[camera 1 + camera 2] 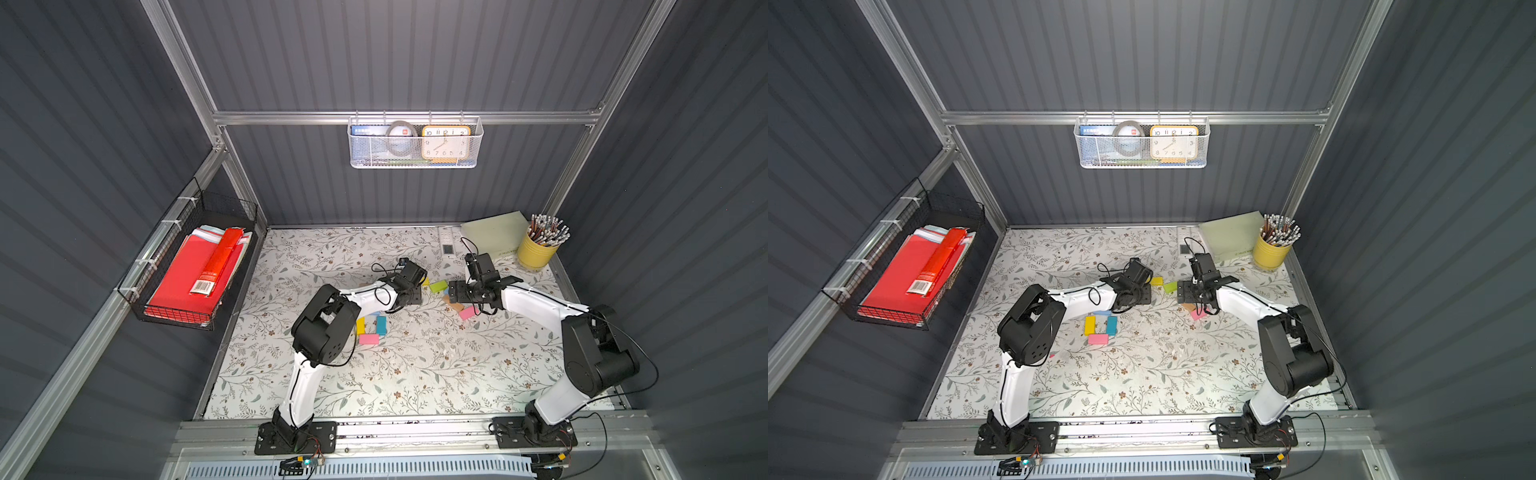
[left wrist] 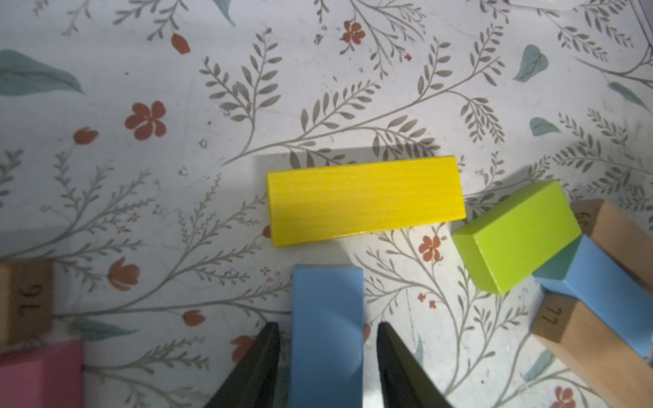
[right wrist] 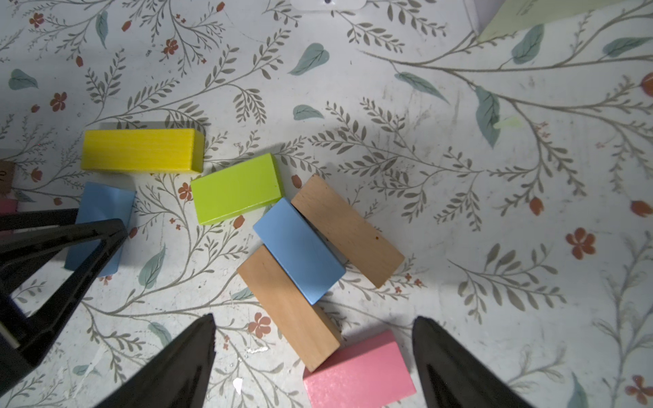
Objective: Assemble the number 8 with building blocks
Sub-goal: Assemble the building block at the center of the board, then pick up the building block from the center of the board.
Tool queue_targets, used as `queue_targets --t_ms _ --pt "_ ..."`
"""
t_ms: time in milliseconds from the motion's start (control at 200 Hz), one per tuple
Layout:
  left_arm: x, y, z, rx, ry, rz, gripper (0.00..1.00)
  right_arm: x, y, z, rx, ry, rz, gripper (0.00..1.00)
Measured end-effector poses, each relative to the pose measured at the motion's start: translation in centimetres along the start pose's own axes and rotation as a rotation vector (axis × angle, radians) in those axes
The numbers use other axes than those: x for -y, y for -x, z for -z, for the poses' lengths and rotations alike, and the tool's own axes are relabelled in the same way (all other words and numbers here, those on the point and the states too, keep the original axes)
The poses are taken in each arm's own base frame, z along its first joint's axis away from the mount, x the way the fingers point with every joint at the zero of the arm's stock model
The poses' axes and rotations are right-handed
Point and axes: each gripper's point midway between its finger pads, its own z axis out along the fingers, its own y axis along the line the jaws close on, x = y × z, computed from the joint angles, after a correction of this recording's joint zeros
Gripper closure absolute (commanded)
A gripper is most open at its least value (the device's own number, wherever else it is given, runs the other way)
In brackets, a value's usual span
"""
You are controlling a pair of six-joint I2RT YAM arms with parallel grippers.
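Two white-and-black robot arms reach over a floral-patterned tabletop (image 1: 415, 374) toward a loose scatter of small wooden blocks near its far middle. In the left wrist view, the left gripper (image 2: 327, 323) straddles a light blue rectangular wooden block (image 2: 327, 300) lying flat. Its two black fingers stand a little apart, and a thin gap shows on each side, so the block appears unclamped. Just past that block's far end a yellow rectangular wooden block (image 2: 365, 199) lies crosswise, with a lime green rectangular wooden block (image 2: 516, 236) beside it. In the right wrist view, the right gripper (image 3: 314, 318) hangs with its fingers spread wide, gripping nothing. Below it a pink rectangular wooden block (image 3: 358, 371) touches a plain tan wooden block (image 3: 288, 307). A second light blue wooden block (image 3: 298, 249) rests partly on that tan block, against another tan wooden block (image 3: 348, 229). Well apart from both grippers, nearer the robot by the left arm's elbow, lies the partly built number 8 (image 1: 381, 325). It has a yellow side block (image 1: 1090, 325) and a teal side block (image 1: 1111, 325) lying parallel, with a pink end block (image 1: 1098, 339) across their near ends. A pale blue sliver at the far ends is mostly hidden by the arm and may close the loop.
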Motion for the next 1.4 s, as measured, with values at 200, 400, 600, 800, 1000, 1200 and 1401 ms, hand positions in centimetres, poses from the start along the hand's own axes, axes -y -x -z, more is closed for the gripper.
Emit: queue_targets --t_ms 200,400,600,800,1000,1200,1401 --pt "0.1 0.2 0.0 0.012 -0.007 0.018 0.38 -0.2 -0.2 0.2 -0.004 0.022 -0.006 0.08" --pt "0.5 0.5 1.3 0.013 -0.035 0.040 0.28 -0.4 0.7 1.3 0.027 0.054 -0.027 0.08" --pt "1.1 4.7 5.5 0.102 -0.103 0.084 0.20 -1.0 1.4 1.7 0.026 0.086 -0.045 0.09" --pt "-2.8 11.2 10.4 0.237 -0.117 0.138 0.15 -2.6 5.4 2.2 0.069 0.124 0.059 0.09" --pt "-7.6 14.2 12.6 0.306 -0.064 0.144 0.12 -4.7 7.1 1.5 0.077 0.207 0.317 0.15" --pt "-9.6 13.5 12.0 0.265 -0.036 0.085 0.11 -5.5 6.0 -1.2 0.014 0.253 0.618 0.18" --pt "-11.3 12.8 11.4 0.234 -0.007 0.032 0.11 -5.1 4.6 -3.3 -0.026 0.261 0.856 0.15"
